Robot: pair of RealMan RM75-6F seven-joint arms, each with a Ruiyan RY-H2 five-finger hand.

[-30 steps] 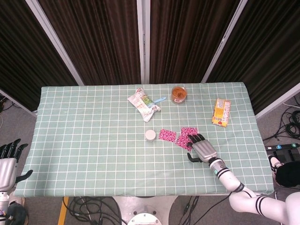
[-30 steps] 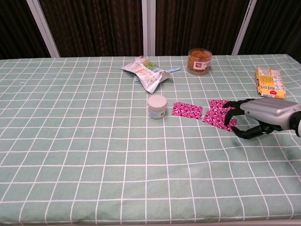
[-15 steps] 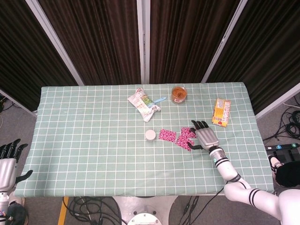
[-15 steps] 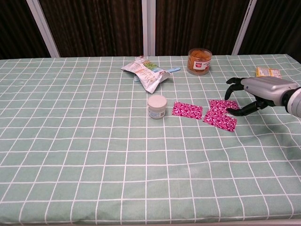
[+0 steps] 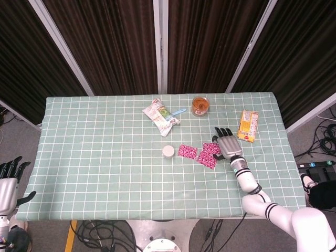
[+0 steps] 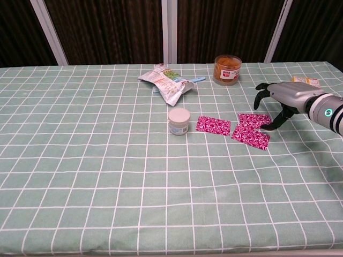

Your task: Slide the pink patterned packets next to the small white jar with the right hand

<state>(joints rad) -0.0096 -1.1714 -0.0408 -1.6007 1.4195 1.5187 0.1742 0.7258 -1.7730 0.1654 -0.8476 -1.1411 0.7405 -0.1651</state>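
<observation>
Looking at the pink patterned packets first: one packet [image 6: 213,125] lies flat just beside the small white jar [image 6: 178,121], on the jar's right as I see it, its long axis running roughly toward the jar. The other two packets [image 6: 251,131] overlap further out the same way, well short of the jar and apart from the first one.

My right hand [image 6: 279,97] sits just beyond that overlapping pair — on the side away from the jar — with its fingers spread and curved downward, holding nothing. From the chest view one fingertip [image 6: 266,127] looks to be touching the near edge of the pair, though I can't be sure it isn't just hovering above it.

So the packets lie between hand and jar, which is what I want: a sweep toward the jar should carry them in. The left hand [image 5: 7,185] hangs off the table's near left corner, open, far too distant to matter.

Beyond them: a crumpled snack bag [image 6: 166,84], an amber jar [image 6: 227,69], a yellow box [image 5: 248,125].
</observation>
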